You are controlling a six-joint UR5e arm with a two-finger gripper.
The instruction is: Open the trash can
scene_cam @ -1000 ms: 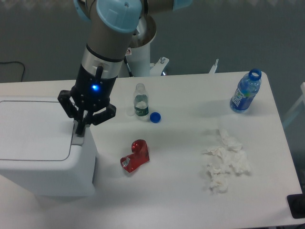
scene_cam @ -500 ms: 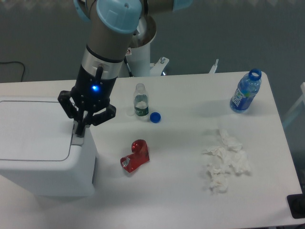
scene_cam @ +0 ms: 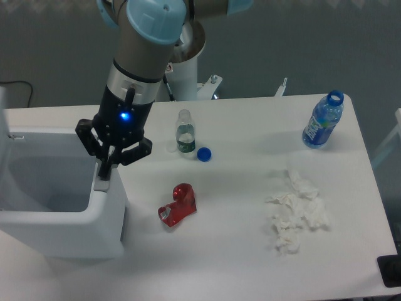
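The trash can (scene_cam: 106, 219) is a large boxy white bin at the left of the table. Its lid (scene_cam: 5, 113) stands swung up at the far left edge, and the hollow inside shows. My gripper (scene_cam: 105, 169) slants down over the can's right rim with its fingers closed together. The tips press on the grey push tab (scene_cam: 101, 184). A blue light glows on the wrist.
A small clear bottle (scene_cam: 184, 133) stands beside its blue cap (scene_cam: 203, 153). A crushed red can (scene_cam: 178, 205) lies right of the bin. Crumpled white tissues (scene_cam: 296, 212) lie at the right. A blue water bottle (scene_cam: 322, 121) stands at the far right.
The trash can's lid has sprung up from flat to upright at the left, baring the inside. My gripper has stayed on the push tab.
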